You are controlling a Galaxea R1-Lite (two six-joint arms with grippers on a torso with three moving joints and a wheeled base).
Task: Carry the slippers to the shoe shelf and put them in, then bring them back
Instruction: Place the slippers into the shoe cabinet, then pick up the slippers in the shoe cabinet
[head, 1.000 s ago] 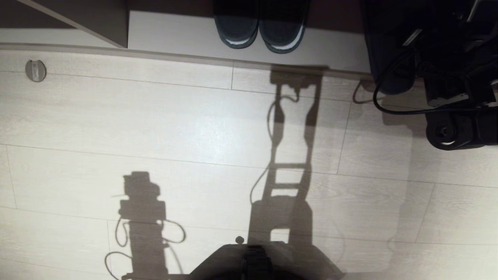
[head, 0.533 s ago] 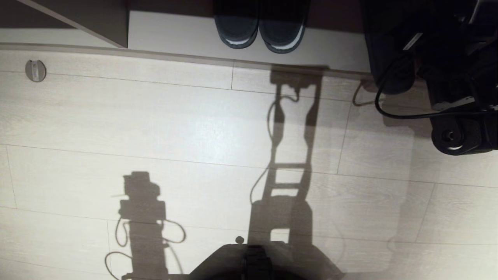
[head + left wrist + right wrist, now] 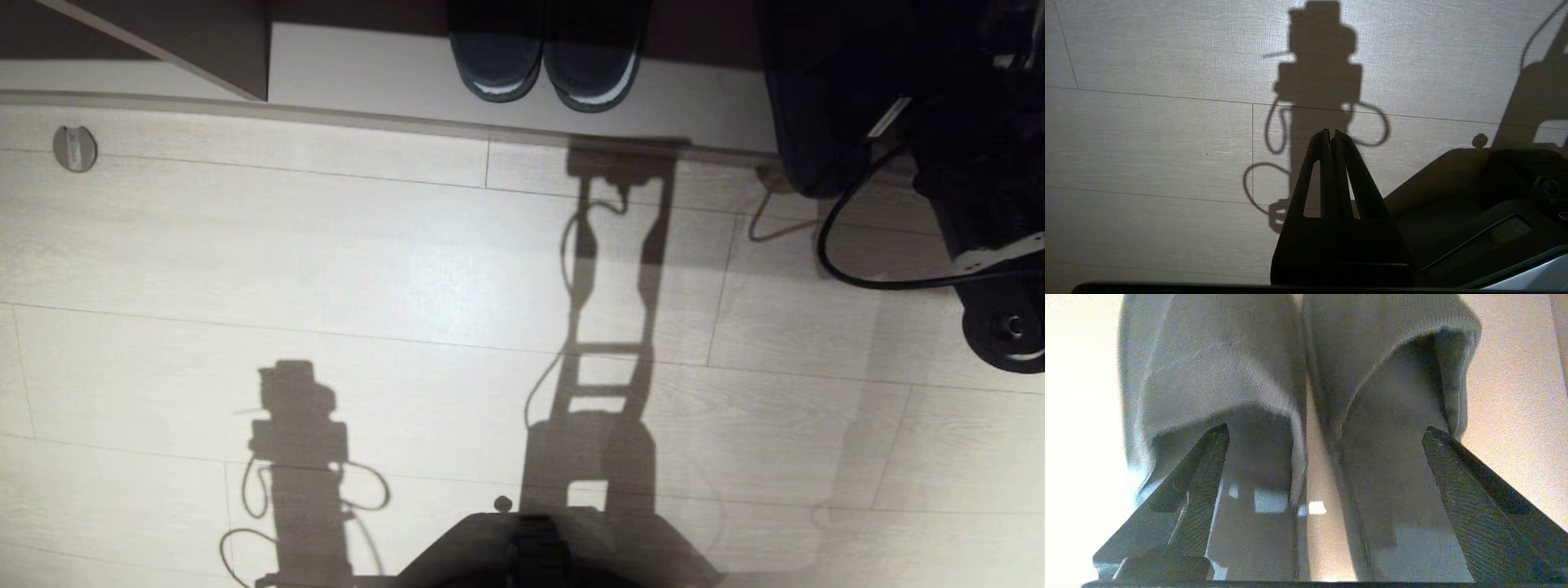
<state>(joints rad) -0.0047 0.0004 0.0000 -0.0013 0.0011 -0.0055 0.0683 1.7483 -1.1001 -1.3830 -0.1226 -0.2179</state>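
Slippers (image 3: pixel 1298 375), dark grey pair, lie side by side w/ toe bands pointing away from the right wrist cam, heels toward it. Right gripper (image 3: pixel 1327 433) straddles them: one finger (image 3: pixel 1204 469) over the insole of one slipper, other finger (image 3: pixel 1461 490) at the outer edge of the second; jaws spread wide, released, not clamping either slipper. Pale board shows under the pair & in the gap between them.

Head view: right arm (image 3: pixel 980 204) is a dark mass at approx 2 o'clock, w/ black cable (image 3: pixel 841 253) looping below it; a dark rounded slipper end can be made out there, just left of the arm. Shoe shelf (image 3: pixel 367 69) runs along the 12 o'clock edge, low front lip toward the floor, slanted divider (image 3: pixel 204 41) at 11 o'clock. Black closed shoes (image 3: pixel 547 65) w/ white sole edges sit in the compartment at 12 o'clock, toes toward the robot, well apart from the right arm.

Left gripper (image 3: pixel 1331 139) hangs over the wood-grain floor (image 3: pixel 326 269), jaws clenched, tips touching, nothing between them. Small round disc (image 3: pixel 74 148) on the floor at 10 o'clock. Robot base (image 3: pixel 531 547) at 6 o'clock.
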